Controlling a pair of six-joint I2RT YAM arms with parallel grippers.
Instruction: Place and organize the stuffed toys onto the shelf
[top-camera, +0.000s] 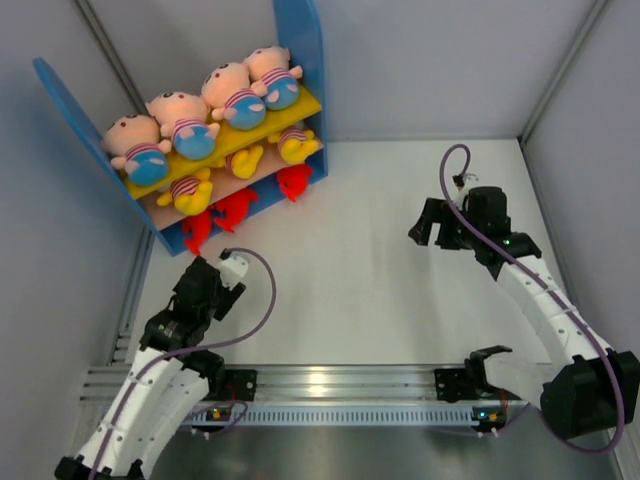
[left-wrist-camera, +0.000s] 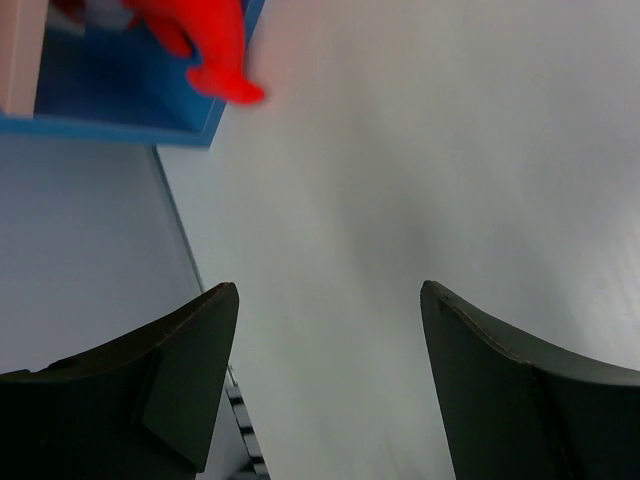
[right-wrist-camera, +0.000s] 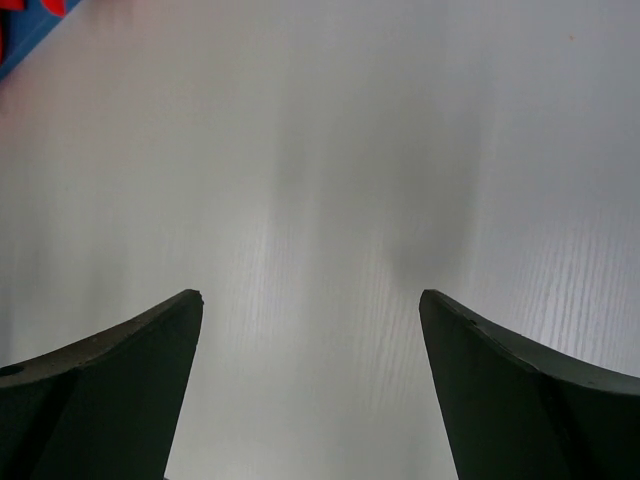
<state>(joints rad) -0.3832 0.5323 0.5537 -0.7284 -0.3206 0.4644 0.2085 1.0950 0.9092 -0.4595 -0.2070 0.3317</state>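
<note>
White surface, mostly bare. Shelf stands at the far left corner, blue side panels upright, open front facing the arms.

Stuffed toys, all on the shelf:
- four pink-faced dolls in a row on the yellow upper board, lying side by side
- three yellow creatures one level down
- three red monsters at the bottom, poking out past the front edge

Left gripper hovers near the shelf's lower left corner, jaws wide apart, nothing between them. Right gripper hangs over bare surface well to the right, also spread wide and empty.
</note>
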